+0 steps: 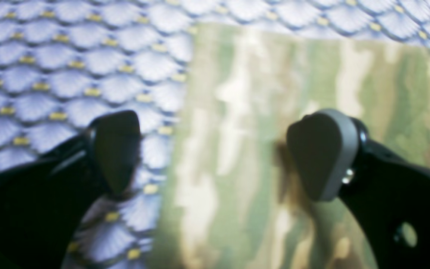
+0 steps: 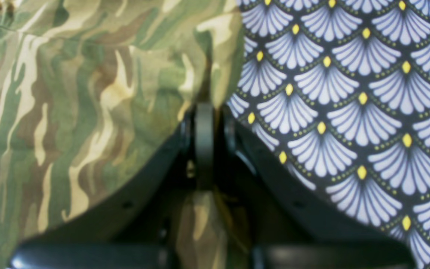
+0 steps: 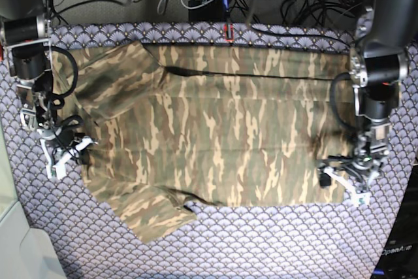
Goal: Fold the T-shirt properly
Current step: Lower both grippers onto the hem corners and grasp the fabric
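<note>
a camouflage t-shirt (image 3: 215, 129) lies spread flat across a purple scallop-patterned tablecloth (image 3: 261, 246). the right gripper (image 2: 203, 108) pinches a fold of cloth at one edge of the shirt. at the opposite edge the left gripper (image 1: 215, 153) hovers with jaws spread wide, holding nothing.

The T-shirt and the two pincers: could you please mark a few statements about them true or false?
1. The left pincer is open above the edge of the T-shirt. True.
2. The right pincer is open and holds nothing. False: it is shut on a pinch of the T-shirt's edge.
3. The T-shirt is already folded into a small square. False: it lies spread out, both sleeves showing.
4. The tablecloth has a scallop pattern with yellow dots. True.
5. The T-shirt is plain white. False: it is camouflage print.
</note>
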Controlling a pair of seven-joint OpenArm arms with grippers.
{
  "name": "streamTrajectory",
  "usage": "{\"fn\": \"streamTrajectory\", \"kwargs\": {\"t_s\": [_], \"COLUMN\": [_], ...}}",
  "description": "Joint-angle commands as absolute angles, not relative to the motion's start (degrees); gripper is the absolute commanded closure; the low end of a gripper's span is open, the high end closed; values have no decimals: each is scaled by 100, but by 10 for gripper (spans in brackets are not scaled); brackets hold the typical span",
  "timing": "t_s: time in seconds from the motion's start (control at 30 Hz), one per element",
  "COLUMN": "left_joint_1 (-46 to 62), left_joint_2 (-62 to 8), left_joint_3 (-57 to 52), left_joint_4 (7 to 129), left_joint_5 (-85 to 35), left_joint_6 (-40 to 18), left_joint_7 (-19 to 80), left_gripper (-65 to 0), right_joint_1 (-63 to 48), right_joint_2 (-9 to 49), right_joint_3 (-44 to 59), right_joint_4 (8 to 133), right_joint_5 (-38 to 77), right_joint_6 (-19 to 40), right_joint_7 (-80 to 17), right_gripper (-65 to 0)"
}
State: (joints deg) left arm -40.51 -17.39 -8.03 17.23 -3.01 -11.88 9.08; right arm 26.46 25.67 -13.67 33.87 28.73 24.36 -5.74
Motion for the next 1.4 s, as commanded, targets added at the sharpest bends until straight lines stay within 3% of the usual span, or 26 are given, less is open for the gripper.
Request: {"fn": "streamTrajectory", "kwargs": {"t_s": [0.0,0.9,1.07,1.37], "left_joint_1": [-4171,-3697,-3697,-3626], "left_joint_2": [-1877,-1648,-1657,-1640], "left_joint_3": [-813,-804,-804,-804], "left_joint_4": [1798,1789,1789,1789], "left_joint_5": [-330,-312,-312,-312], "left_joint_6": [-998,-892,-1367,-1068], "left_joint_7": [769,646,655,655], "left_gripper": [-650,-650,-650,-650], "right_joint_1": [2712,2721,2721,2721], "right_joint_2": [2624,2624,2615,2615], "right_joint_3": [-1367,-1367,-1367,-1367], "right_joint_4": [3415,3424,3424,3424], "right_joint_5": [2809,2809,2809,2809], "right_joint_6": [2492,2492,2492,2492], "right_joint_7": [-716,-699,-708,-708], "right_gripper": [0,0,0,0]}}
